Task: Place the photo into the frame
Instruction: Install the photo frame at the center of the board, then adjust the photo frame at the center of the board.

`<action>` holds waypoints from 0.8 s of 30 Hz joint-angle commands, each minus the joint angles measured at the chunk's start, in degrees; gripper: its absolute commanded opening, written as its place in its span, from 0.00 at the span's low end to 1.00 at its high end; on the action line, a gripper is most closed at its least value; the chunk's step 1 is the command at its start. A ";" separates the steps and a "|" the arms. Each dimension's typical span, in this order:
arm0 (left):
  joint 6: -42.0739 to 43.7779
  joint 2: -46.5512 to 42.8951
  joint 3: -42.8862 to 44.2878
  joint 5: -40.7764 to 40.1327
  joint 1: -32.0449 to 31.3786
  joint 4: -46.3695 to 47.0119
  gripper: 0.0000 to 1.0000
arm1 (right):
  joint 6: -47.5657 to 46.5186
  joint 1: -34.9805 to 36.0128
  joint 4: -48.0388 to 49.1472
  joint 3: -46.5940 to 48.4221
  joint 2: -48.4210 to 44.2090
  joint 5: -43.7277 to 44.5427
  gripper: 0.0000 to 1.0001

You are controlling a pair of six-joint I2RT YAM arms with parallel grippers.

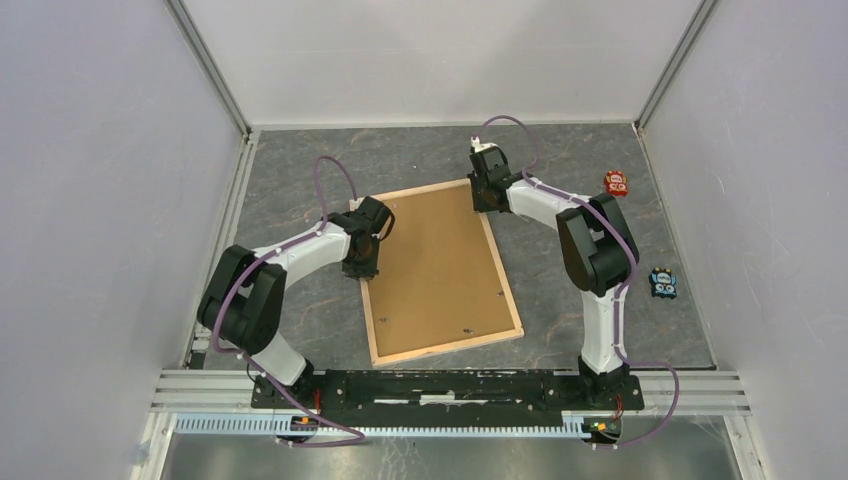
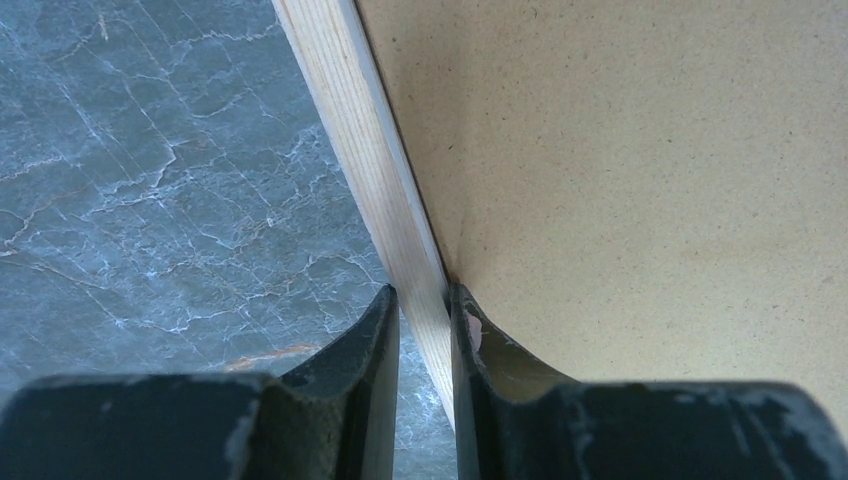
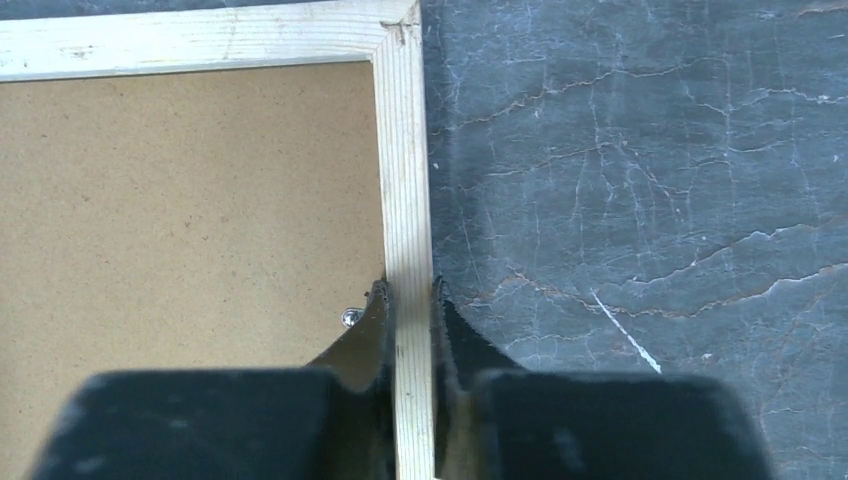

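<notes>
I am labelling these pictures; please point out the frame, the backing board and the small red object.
the frame [image 1: 449, 346], top external view, on its near rail.
the backing board [image 1: 435, 265], top external view, on the middle of its brown surface.
the small red object [image 1: 616, 183], top external view, on its middle.

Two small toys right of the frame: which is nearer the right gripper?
The red one, far side, level with the right gripper clamping the frame; the blue one sits nearer the arm's base.

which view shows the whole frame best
Top external: nearly the whole frame shows, backing board up. The wrist views show only part of the frame each, pinched by the left gripper and the right gripper.
</notes>
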 commanded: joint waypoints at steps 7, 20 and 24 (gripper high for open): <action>1.42 4.16 6.37 -2.96 -0.57 -3.93 0.02 | -2.66 -0.66 0.57 -10.62 -11.00 -7.34 0.67; 6.45 24.28 28.18 -15.51 -0.54 -7.75 0.02 | 9.91 1.58 22.04 -52.42 -39.19 -23.77 0.73; 7.30 29.94 37.91 -17.57 -0.47 -8.03 0.02 | 16.97 3.28 29.46 -59.70 -47.08 -28.24 0.73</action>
